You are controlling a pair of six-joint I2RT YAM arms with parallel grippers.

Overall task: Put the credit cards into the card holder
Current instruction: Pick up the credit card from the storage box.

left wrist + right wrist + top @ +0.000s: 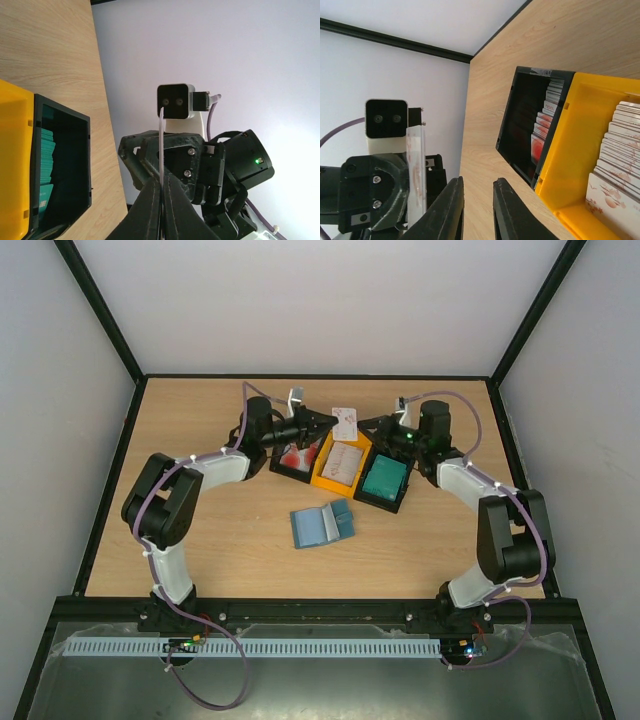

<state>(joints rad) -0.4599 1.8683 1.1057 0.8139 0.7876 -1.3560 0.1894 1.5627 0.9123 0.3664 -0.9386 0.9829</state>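
Robot lab test cell: white walls, blk frame, wood table w/ 2 bolted arms.

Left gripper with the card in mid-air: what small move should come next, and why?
Probably swing the left gripper down toward the card holder. It is shut on the credit card, the right gripper stands open with nothing between its fingers, and the holder lies open on the table.

Blue-teal card holder, yellow bin, teal cards, red-and-white cards, pale wood table
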